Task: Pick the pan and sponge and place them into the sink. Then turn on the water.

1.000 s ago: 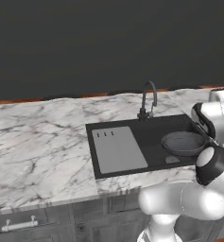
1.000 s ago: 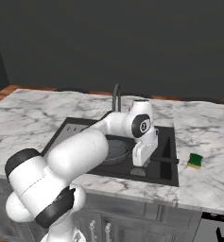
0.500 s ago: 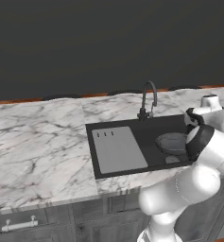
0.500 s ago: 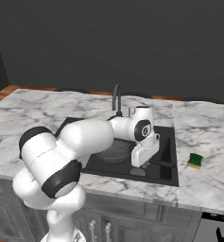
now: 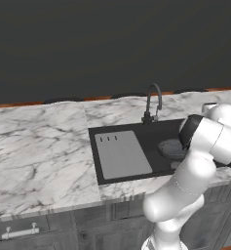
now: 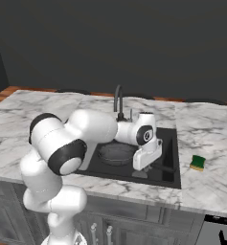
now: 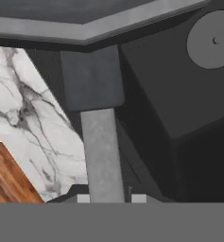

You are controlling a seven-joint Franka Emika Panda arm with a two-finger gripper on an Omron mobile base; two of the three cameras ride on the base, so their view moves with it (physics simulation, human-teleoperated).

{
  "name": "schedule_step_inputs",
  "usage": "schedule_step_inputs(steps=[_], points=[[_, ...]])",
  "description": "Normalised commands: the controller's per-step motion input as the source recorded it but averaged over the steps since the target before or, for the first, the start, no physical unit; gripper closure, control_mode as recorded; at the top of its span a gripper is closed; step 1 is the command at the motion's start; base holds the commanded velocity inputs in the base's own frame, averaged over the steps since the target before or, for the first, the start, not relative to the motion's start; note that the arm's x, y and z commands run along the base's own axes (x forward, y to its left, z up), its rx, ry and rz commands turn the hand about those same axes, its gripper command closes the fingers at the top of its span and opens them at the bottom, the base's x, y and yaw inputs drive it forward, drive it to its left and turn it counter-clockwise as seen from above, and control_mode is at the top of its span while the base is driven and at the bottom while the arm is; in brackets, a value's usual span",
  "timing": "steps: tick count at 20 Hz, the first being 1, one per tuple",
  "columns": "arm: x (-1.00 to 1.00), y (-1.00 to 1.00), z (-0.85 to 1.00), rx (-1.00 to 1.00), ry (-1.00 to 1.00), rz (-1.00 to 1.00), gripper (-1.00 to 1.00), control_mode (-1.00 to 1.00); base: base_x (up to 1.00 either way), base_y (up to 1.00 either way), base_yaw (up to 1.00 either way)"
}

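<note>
One of the three steps looks nearly finished. We see the pan (image 6: 116, 152) over the sink (image 6: 170, 178), its round dark body still being lowered in the right base view, and in the left base view the same pan (image 5: 171, 148) lies just behind our forearm. Our gripper (image 6: 142, 168) is over the sink at the right side of the pan. In the hand view a long grey bar runs up from between the finger tips, which we take to be the pan's handle (image 7: 102, 156); the jaws are almost fully closed and appear clamped on it, so we judge the pan is not yet set down or let go.

Two steps remain. The sponge (image 6: 198, 162), green face up with a yellow edge showing, sits on the marble counter (image 6: 215, 177) to the right of the sink, well apart from our gripper and not in the basin. The gooseneck tap (image 5: 152, 104) stands at the back of the sink beside the grey drainboard (image 5: 122, 155), and we see no water running from it, so turning it on is also left to do.
</note>
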Motion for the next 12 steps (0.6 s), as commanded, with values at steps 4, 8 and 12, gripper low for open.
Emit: schedule_step_inputs(steps=[4, 8, 12], points=[[0.30, 0.00, -0.28, 0.00, 0.00, -0.06, 1.00, -1.00, 0.00, 0.00, 0.00], [0.50, 0.02, -0.19, 0.00, 0.00, -0.04, 1.00, -1.00, 0.00, 0.00, 0.00], [0.54, 0.02, -0.20, 0.00, 0.00, 0.00, 1.00, -1.00, 0.00, 0.00, 0.00]])
